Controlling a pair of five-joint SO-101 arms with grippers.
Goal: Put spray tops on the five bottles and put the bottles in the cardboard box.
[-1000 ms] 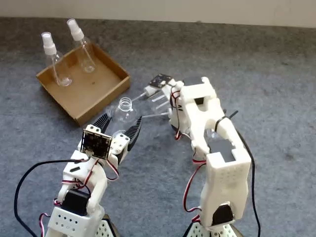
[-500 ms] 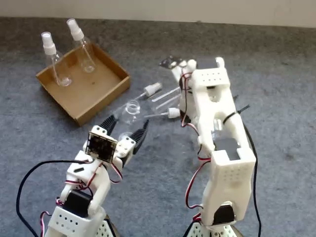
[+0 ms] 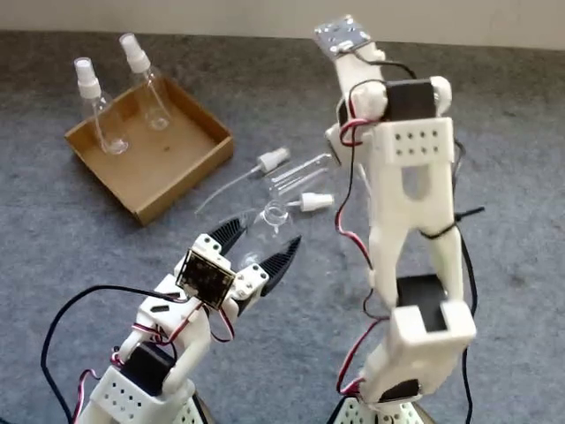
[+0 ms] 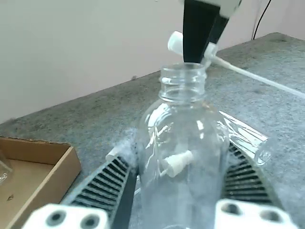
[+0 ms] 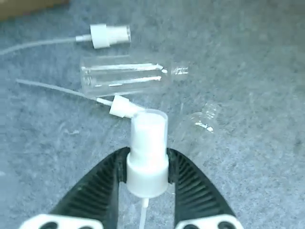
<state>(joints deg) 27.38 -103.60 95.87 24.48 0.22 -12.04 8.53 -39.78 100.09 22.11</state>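
Fingers [image 4: 109,183] of the left gripper [image 4: 178,155] press against both sides of the open bottle [image 4: 183,143], which I see held upright, closest to the arm bases. It is clear plastic with a round body, sloped shoulders and a threaded neck that carries no top. I cannot tell whether its base rests on the grey carpet [image 3: 494,177].

My right gripper [image 5: 147,157] sits high over the middle of the carpet, closed on the held spray top [image 5: 148,136]. It pinches the white collar, the pale cap end points away from the wrist, and the thin dip tube runs back between the fingers. In the left wrist view this top hangs just beyond the open neck.

Past the open bottle, 3 parts lie close together on the carpet. First comes the nearer loose top [image 3: 316,201], then the loose bottle [image 3: 300,172], clear and on its side, then the farther loose top [image 3: 272,161]. Each top is white with a long thin tube.

Farthest off on the left side sits the cardboard box [image 3: 181,199], shallow and brown. A capped bottle [image 3: 101,119] and another capped bottle [image 3: 152,97] stand upright along its far edge, both clear with white spray tops.
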